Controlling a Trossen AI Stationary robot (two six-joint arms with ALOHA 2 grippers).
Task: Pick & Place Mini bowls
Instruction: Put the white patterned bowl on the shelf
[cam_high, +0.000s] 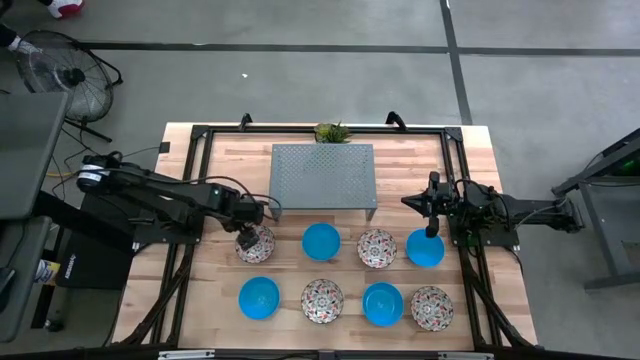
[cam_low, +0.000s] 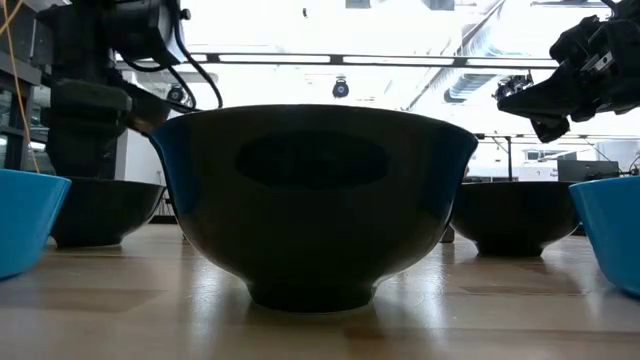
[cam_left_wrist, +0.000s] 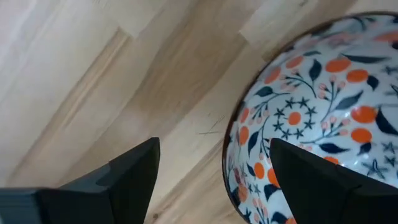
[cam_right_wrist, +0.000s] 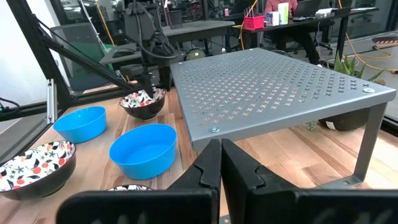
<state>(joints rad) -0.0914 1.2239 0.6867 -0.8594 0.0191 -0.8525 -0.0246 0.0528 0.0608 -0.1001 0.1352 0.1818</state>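
- Eight small round mini bowls sit in two rows of four on the pale wooden table (cam_high: 200, 310), in front of the grey perforated metal shelf (cam_high: 322, 175).
- Colours alternate along each row. Back row from the left: floral, blue, floral, blue. Front row: blue, floral, blue, floral.
- Left gripper (cam_high: 250, 232) hangs directly over the white bowl with red-and-dark floral pattern (cam_high: 254, 243) at the left end of the back row.
- Left fingers (cam_left_wrist: 134, 177) stand wide apart and straddle this bowl's rim: one finger is outside over bare wood, the other is over the patterned inside. Nothing is clamped.
- Key relation: the rim lies between the jaws, just below. The bowl is round, so no long axis matters.
- Judgement: either a rim pinch is about to be made or the bowl has just been set down; I cannot tell which.
- Right gripper (cam_high: 432, 215) has its fingers pressed together and empty, above the table beside the bright blue bowl (cam_high: 425, 248) at the right end of the back row.
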